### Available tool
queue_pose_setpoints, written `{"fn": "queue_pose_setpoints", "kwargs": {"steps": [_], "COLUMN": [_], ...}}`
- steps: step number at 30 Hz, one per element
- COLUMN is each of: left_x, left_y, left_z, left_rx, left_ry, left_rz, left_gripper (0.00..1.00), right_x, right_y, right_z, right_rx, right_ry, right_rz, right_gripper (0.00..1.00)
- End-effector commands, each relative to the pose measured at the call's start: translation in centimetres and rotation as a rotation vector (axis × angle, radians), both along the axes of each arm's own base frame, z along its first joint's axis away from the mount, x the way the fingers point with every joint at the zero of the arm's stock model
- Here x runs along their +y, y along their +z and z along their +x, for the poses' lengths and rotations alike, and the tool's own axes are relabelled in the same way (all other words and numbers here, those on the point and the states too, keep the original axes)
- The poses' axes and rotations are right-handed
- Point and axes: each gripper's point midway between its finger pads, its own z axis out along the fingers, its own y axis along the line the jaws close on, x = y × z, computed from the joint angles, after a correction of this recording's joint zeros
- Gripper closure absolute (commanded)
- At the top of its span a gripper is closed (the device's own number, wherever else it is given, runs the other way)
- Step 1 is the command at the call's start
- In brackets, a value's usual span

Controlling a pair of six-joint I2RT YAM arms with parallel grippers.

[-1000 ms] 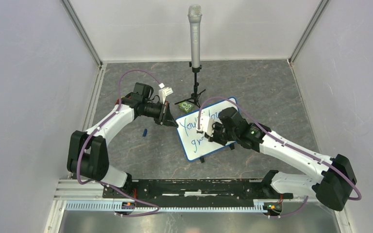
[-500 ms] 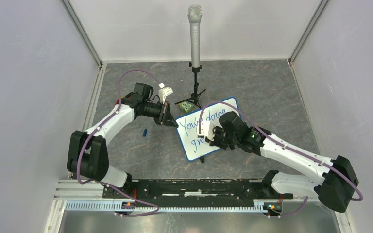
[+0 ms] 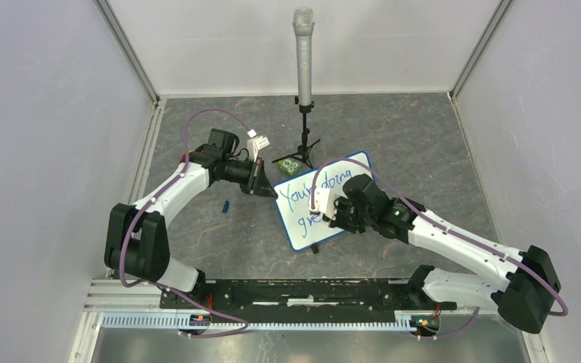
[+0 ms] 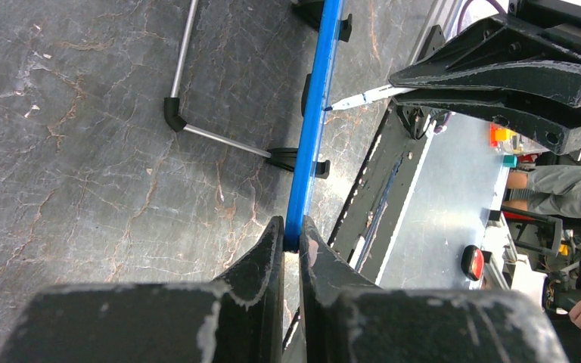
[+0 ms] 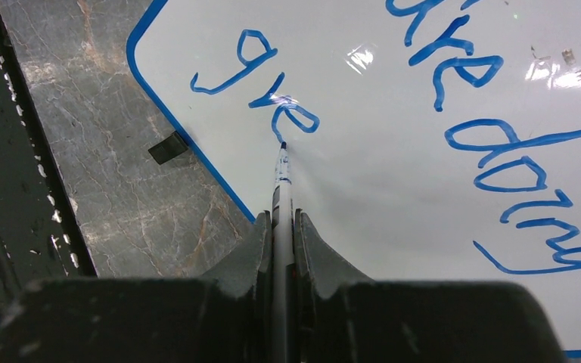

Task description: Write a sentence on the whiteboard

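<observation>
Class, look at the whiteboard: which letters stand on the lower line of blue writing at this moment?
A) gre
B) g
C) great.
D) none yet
A: in the right wrist view the sentence shows only "gre" on its lower line, and the marker has its tip at the end of the "e" on the whiteboard.

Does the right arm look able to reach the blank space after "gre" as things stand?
Probably yes: the marker in the right gripper touches the end of the sentence, the whiteboard beyond is bare, and the left gripper only clamps its edge.
</observation>
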Motion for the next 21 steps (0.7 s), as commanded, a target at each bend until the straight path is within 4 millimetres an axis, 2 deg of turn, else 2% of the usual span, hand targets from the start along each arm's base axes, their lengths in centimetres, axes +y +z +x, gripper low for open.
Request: {"fn": "queue_pose_setpoints", "kwargs": {"steps": [1, 11, 21], "left_x": [0.0, 0.0, 0.1], "left_y": [0.7, 0.8, 0.8], "left_z": [0.5, 0.5, 0.4], "left_rx": [-0.046, -0.050, -0.054], "left_ry": [0.002, 0.000, 0.000], "left_rz": [0.006, 0.005, 0.004], "left_gripper": [0.98, 0.97, 0.97], "right_x": [0.6, -0.2, -0.1], "right_y": [3.5, 4.1, 3.8], "right_z": [0.9, 2.7, 2.5], "right_rx": [-0.062, -0.093, -0.076], "right_ry": [-0.013, -0.095, -0.092], "right_rz": [0.061, 0.066, 0.073], "right_gripper": [1.00, 1.00, 1.00]}}
